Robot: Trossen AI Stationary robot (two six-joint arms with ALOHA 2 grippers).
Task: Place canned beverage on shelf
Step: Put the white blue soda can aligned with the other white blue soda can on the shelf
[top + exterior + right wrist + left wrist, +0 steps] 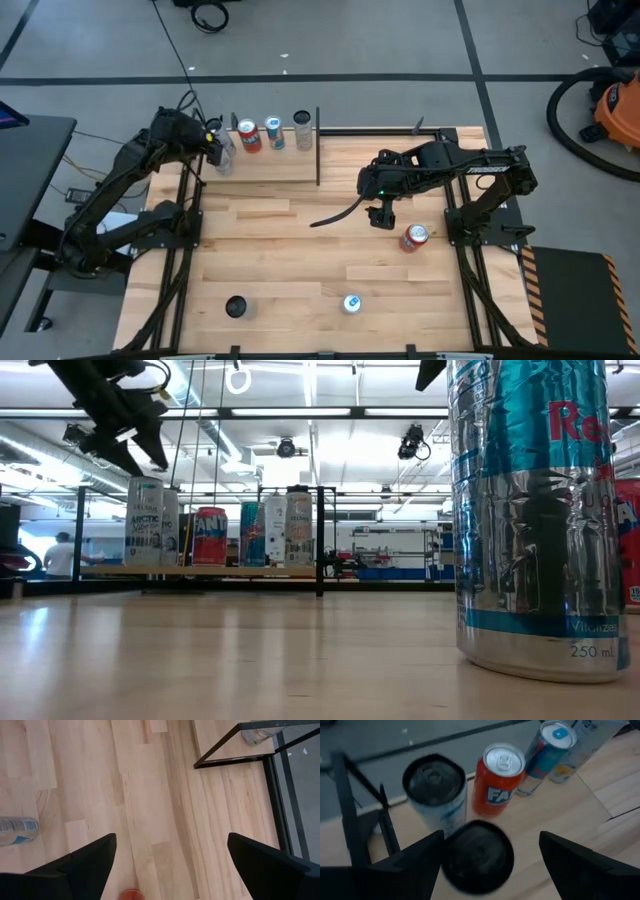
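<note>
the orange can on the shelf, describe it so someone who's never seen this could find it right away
Find the shelf, the small pale wood panel at the table's far edge, near the left arm. Cans stand in a row along it; the orange can is among them, next to a blue and silver can. It is the only orange-red one there, with white lettering.

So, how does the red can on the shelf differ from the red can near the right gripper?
The shelf's red can stands in a row of cans on the shelf, by the left gripper. The table's red can stands alone on the tabletop, beside the open right gripper. Both are upright.
</note>
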